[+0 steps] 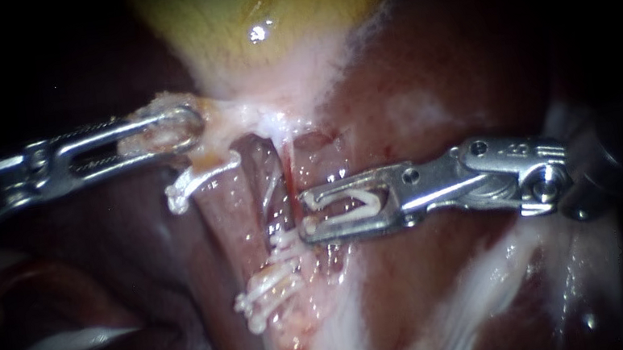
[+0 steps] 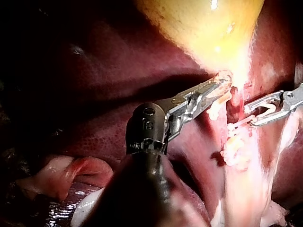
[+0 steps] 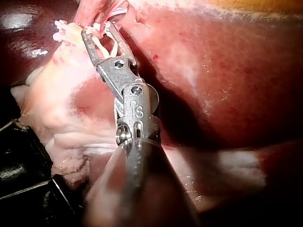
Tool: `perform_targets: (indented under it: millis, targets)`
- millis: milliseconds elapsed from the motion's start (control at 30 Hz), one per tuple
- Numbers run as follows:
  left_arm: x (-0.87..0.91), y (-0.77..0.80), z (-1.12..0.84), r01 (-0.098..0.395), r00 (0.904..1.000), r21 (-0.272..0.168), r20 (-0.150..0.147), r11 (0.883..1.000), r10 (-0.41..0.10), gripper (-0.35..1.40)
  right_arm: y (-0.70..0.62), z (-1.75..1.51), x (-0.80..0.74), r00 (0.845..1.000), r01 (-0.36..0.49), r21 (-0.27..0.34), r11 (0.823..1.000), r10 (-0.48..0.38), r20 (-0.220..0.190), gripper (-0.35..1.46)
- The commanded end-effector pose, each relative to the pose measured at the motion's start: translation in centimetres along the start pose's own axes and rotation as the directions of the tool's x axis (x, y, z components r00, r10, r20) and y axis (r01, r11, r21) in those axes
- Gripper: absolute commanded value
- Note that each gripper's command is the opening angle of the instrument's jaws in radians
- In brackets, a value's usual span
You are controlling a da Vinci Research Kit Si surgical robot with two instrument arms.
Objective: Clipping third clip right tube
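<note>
Dark liver (image 1: 429,85) backs our field. Our right instrument (image 1: 306,215) holds an unclosed clip (image 1: 348,204) in its hand, just beside the right tube (image 1: 278,184). Closing short would catch only part of the tube. Our left instrument (image 1: 187,127) pinches tissue (image 1: 169,101).
</note>
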Motion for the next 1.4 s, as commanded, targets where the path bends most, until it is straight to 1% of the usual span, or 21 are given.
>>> perform_targets:
  millis: [33, 233, 333, 533, 667, 767, 833, 1067, 1400]
  targets:
    - [0.0, 0.0, 0.0, 0.0, 1.0, 0.0, 0.0, 1.0, 0.0, -0.35, 0.0, 0.0, 0.0, 1.0, 0.0, 0.0, 1.0, 0.0, 0.0, 0.11]
    - [0.0, 0.0, 0.0, 0.0, 1.0, 0.0, 0.0, 1.0, 0.0, -0.35, 0.0, -0.01, 0.0, 1.0, -0.001, 0.0, 1.0, 0.001, 0.0, 0.11]
    - [0.0, 0.0, 0.0, 0.0, 1.0, 0.0, 0.0, 1.0, 0.0, -0.35, 0.0, -0.01, 0.0, 1.0, -0.001, 0.0, 1.0, 0.001, 0.0, 0.14]
    - [0.0, 0.0, 0.0, 0.0, 1.0, 0.0, 0.0, 1.0, 0.0, -0.35, 0.0, -0.01, 0.01, 1.0, -0.001, 0.0, 1.0, 0.001, -0.003, 0.38]
    - [0.0, 0.0, 0.0, 0.0, 1.0, 0.0, 0.0, 1.0, 0.0, -0.35, 0.0, 0.0, 0.01, 1.0, -0.012, 0.0, 1.0, 0.012, -0.024, 0.45]
    - [0.0, 0.0, 0.0, 0.0, 1.0, 0.0, 0.0, 1.0, 0.0, -0.35, 0.0, 0.0, 0.01, 0.997, -0.059, 0.002, 0.998, 0.059, -0.049, 0.49]
    - [0.0, 0.0, 0.0, 0.0, 1.0, 0.0, 0.0, 1.0, 0.0, -0.35, 0.0, 0.0, 0.02, 0.994, -0.089, 0.003, 0.996, 0.089, -0.065, 0.49]
    - [0.0, 0.0, 0.0, 0.0, 1.0, 0.0, 0.0, 1.0, 0.0, -0.35, 0.03, 0.01, 0.04, 0.985, -0.155, 0.008, 0.988, 0.155, -0.082, 0.5]
    - [0.0, 0.0, 0.01, 0.0, 1.0, -0.001, 0.0, 1.0, 0.0, -0.35, 0.11, 0.11, 0.05, 0.98, -0.178, 0.003, 0.984, 0.178, -0.088, 0.5]
